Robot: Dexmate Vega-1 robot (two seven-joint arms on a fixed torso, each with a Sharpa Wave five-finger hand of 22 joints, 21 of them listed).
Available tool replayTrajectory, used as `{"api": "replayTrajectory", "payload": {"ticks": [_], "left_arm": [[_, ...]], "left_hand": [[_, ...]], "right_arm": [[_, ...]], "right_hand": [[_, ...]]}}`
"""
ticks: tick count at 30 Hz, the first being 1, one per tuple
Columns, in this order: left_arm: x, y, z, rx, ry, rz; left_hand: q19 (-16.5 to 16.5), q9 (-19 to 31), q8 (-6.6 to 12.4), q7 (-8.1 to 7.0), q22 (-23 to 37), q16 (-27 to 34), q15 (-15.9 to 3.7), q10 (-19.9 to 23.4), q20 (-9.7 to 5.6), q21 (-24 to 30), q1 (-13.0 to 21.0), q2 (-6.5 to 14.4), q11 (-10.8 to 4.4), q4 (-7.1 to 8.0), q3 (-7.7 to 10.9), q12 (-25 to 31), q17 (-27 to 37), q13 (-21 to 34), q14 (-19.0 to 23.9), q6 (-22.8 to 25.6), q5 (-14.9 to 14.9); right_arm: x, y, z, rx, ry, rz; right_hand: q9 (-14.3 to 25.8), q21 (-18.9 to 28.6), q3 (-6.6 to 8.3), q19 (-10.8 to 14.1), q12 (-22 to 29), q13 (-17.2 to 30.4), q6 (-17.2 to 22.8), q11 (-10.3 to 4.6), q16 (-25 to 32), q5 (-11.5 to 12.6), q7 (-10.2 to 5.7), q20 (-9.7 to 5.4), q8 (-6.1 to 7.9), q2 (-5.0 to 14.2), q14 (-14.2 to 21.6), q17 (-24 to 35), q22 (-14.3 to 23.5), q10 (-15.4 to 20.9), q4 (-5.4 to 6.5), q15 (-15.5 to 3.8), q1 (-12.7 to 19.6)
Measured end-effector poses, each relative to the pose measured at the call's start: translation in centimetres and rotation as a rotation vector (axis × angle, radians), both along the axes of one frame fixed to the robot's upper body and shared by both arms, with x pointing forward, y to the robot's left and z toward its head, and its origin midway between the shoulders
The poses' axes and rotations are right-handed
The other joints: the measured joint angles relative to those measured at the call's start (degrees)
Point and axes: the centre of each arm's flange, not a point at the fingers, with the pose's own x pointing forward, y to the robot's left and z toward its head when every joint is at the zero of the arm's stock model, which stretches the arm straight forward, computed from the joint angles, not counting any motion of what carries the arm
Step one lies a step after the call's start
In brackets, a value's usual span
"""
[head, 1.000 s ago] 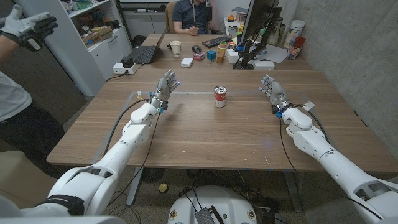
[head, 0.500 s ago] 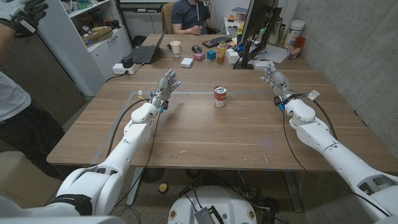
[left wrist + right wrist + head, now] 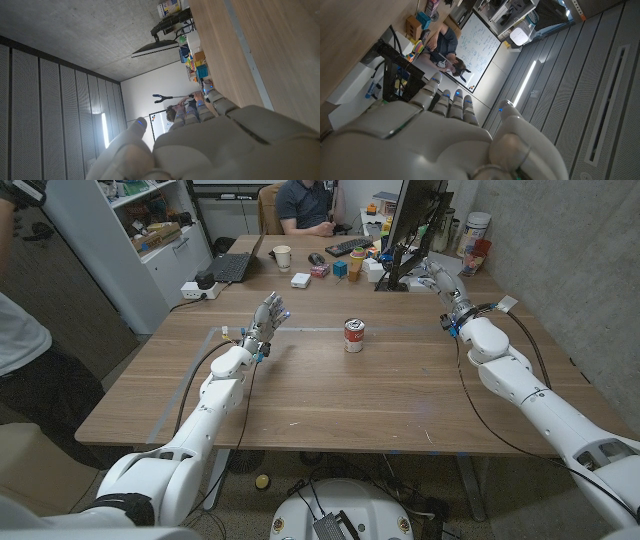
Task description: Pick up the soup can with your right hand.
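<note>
While soup can (image 3: 354, 335) stands upright mid-table on wooden table (image 3: 330, 395), apart from both hands: right hand (image 3: 441, 285) raised at far right, near monitor (image 3: 418, 220) base, fingers extended and spread, grasping nothing, well right of can. Left hand (image 3: 265, 318) raised left of can, fingers apart, holding nothing. Far side: paper cup (image 3: 283, 256), laptop (image 3: 232, 266), keyboard (image 3: 349, 246), seated person (image 3: 305, 202).

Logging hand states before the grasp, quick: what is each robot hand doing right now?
Left robot hand: open, holding nothing.
Right robot hand: open, holding nothing, apart from the soup can.
</note>
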Motion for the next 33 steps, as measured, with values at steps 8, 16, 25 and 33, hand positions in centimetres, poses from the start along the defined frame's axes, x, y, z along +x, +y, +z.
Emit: {"api": "replayTrajectory", "payload": {"ticks": [8,16,25,33], "left_arm": [[0.0,0.1,0.0,-0.004,-0.001,0.002],[0.1,0.1,-0.1,-0.006,0.001,0.002],[0.2,0.2,0.0,-0.008,0.002,0.005],[0.3,0.1,0.2,-0.006,-0.002,0.003]], "left_hand": [[0.0,0.0,0.0,0.0,0.0,0.0,0.0,0.0,0.0,0.0,0.0,0.0,0.0,0.0,0.0,0.0,0.0,0.0,0.0,0.0,0.0],[0.0,0.0,0.0,0.0,-0.01,0.0,0.0,0.0,0.0,0.0,0.0,0.0,0.0,0.0,0.0,0.0,0.0,0.0,0.0,0.0,0.0],[0.0,-0.01,0.0,0.0,-0.01,0.0,0.0,0.22,0.0,0.0,0.0,0.0,0.21,0.0,0.0,0.0,0.0,-0.01,0.0,0.0,0.0],[0.0,-0.01,0.0,0.0,-0.01,0.0,0.0,0.21,0.0,0.0,0.0,0.0,0.21,0.0,0.0,0.0,0.0,-0.01,0.0,0.0,0.0]], "right_arm": [[-1.0,0.9,2.7,-0.093,-0.074,-0.038],[-2.3,2.1,5.2,-0.2,-0.164,-0.121],[-3.5,3.3,6.6,-0.306,-0.237,-0.22],[-4.8,4.5,7.0,-0.405,-0.301,-0.315]], "right_hand": [[0.0,0.0,0.27,0.21,0.0,0.0,0.22,-0.01,0.0,0.0,-0.22,0.2,0.0,-0.05,0.18,0.0,0.0,0.02,-0.6,0.17,0.5],[0.0,0.0,0.26,0.21,0.0,0.0,0.12,-0.23,0.0,0.0,-0.75,0.2,0.0,-0.35,0.23,0.01,0.0,0.23,-1.05,0.12,0.83],[-0.01,0.0,0.17,0.52,0.0,0.0,0.53,-0.23,0.0,0.0,-1.15,0.51,0.0,-0.5,0.4,0.01,-0.01,0.24,-1.91,-0.04,1.56],[-0.01,0.0,-0.47,0.52,0.0,-0.01,1.03,-0.85,0.0,0.0,-1.65,0.51,0.0,-1.2,0.41,0.01,-0.01,0.23,-2.69,-0.06,2.21]]}}
